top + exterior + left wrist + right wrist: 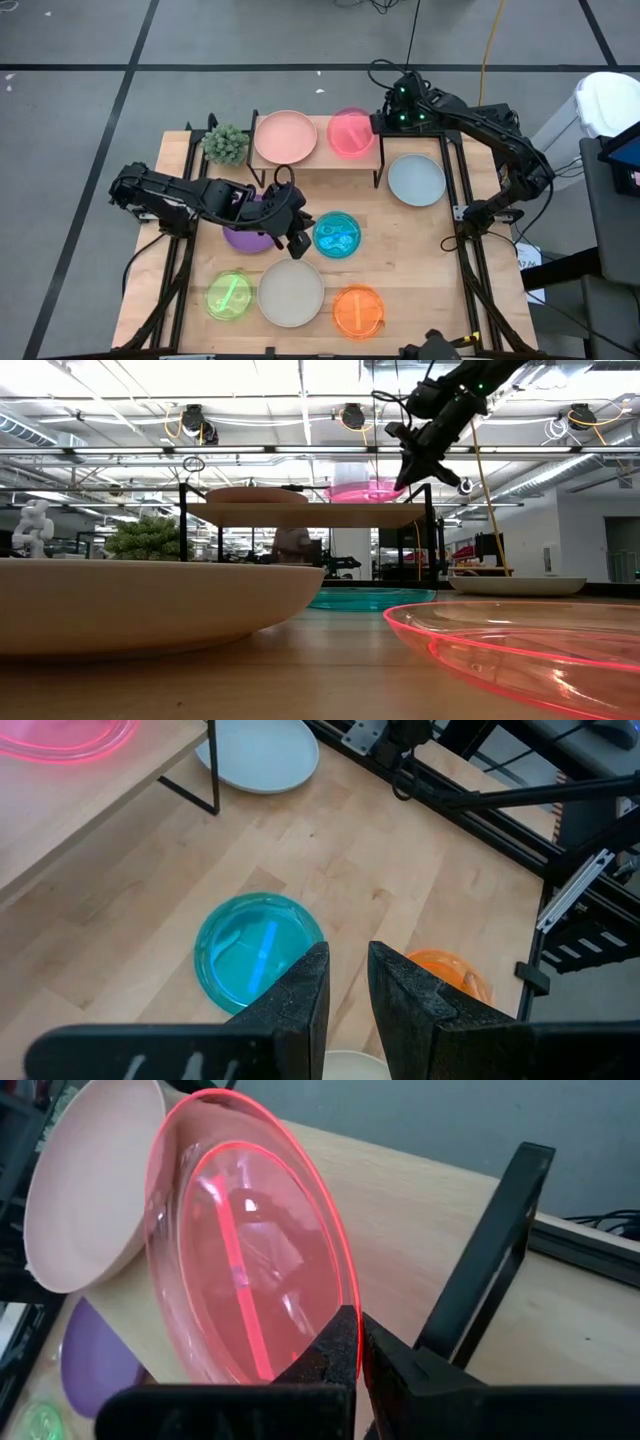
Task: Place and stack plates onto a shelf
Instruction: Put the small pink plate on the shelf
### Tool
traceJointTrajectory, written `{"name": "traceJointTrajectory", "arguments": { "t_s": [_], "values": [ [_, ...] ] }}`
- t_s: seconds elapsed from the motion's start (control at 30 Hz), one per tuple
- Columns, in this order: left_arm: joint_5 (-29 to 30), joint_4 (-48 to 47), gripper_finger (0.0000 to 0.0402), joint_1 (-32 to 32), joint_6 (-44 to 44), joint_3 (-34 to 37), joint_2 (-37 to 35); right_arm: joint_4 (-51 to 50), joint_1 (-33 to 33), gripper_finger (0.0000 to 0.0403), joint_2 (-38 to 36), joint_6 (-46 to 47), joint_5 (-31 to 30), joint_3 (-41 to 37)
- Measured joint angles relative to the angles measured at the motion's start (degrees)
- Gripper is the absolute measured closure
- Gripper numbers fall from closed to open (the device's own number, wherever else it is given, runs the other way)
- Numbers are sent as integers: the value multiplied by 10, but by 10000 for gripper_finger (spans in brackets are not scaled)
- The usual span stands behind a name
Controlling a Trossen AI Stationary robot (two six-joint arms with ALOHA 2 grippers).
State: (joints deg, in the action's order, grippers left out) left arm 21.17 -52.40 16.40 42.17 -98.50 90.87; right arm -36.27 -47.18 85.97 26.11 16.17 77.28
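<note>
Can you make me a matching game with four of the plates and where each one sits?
Plates:
1. round pale pink opaque plate
2. small translucent blue plate
3. round grey-blue opaque plate
4. small translucent green plate

Places:
A. on the table just right of the low light-wood shelf
B. near the table's front left corner
C. on the shelf, on its left half
D. mid-table, beside the left gripper

Pairs: 1-C, 2-D, 3-A, 4-B
</note>
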Motion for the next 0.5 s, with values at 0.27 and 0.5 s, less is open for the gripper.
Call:
{"name": "traceJointTrajectory", "arguments": {
  "t_s": [0.27, 0.5],
  "values": [
    [0, 0, 325, 0, -10, 0, 0, 23, 0, 403, 0, -19, 0, 0],
    [0, 0, 325, 0, -16, 0, 0, 23, 0, 403, 0, -29, 1, 0]
  ]
}}
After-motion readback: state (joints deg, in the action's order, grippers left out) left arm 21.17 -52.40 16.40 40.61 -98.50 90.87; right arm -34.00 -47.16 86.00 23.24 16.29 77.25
